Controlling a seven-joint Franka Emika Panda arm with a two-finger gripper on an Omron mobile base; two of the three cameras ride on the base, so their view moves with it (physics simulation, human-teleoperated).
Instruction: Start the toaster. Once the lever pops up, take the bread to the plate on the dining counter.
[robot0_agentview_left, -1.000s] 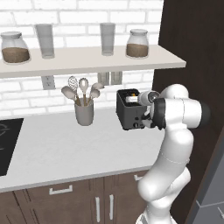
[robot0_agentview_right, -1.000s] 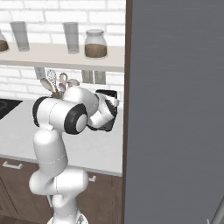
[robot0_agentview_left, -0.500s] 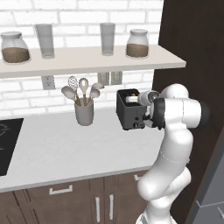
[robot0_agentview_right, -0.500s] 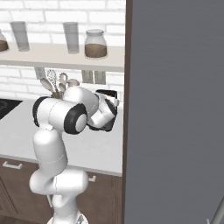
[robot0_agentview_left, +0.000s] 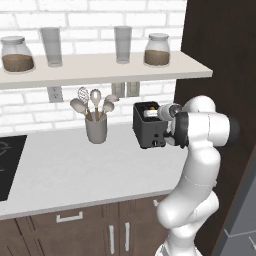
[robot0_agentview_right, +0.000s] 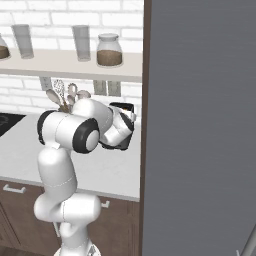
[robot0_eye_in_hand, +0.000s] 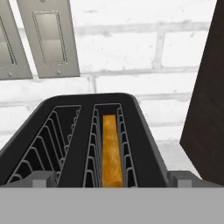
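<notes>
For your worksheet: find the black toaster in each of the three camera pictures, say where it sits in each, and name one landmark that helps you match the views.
Left base view: the toaster stands right of centre on the pale worktop, beside the arm's wrist.
Right base view: the toaster is near the centre, mostly hidden behind the white arm.
Hand view: the toaster is seen from above across the lower half, the bread in its right slot.
Shared landmark: the wall switch plates behind it.

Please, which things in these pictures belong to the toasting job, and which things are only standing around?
For the job:
toaster, black, on the worktop
bread, sitting in the toaster's right slot in the hand view
end effector, open, at the toaster

Only standing around:
utensil crock with whisk and spoons
two jars and two glasses on the shelf
wall switch plates
</notes>
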